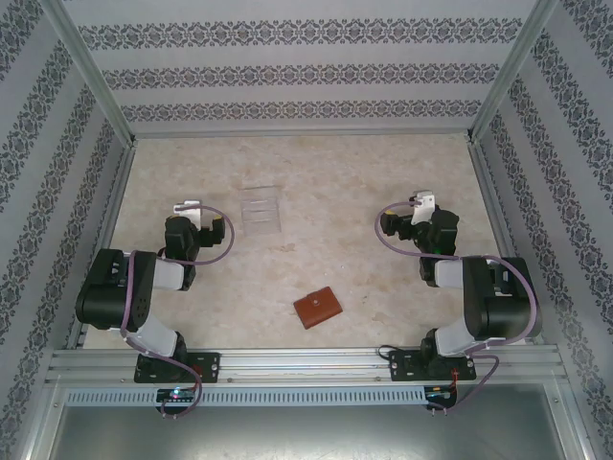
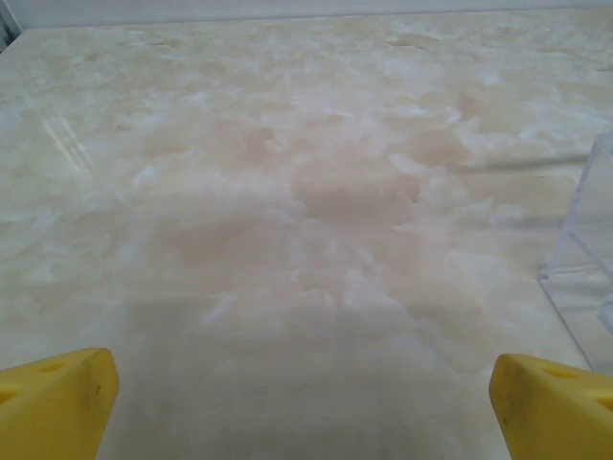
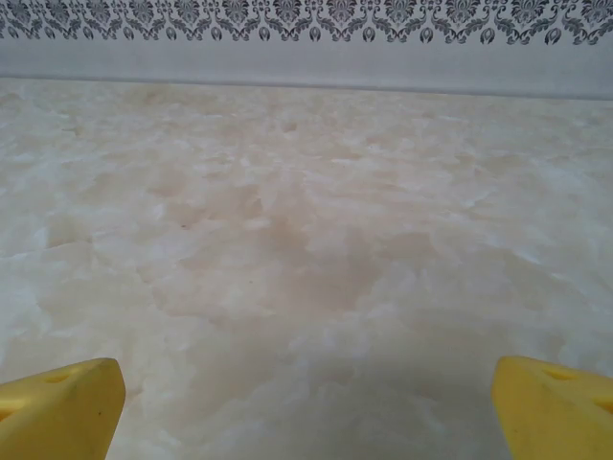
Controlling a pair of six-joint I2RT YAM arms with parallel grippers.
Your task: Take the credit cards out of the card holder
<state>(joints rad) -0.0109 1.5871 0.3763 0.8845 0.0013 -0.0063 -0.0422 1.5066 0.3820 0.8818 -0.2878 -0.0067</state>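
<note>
Brown leather card holder lies shut on the worktop, near the front, between my two arms. I guess the cards are inside. My left claw and right claw are both spread wide, holding nothing. I should pin the holder with one claw and lift its flap slowly with the other.
</note>
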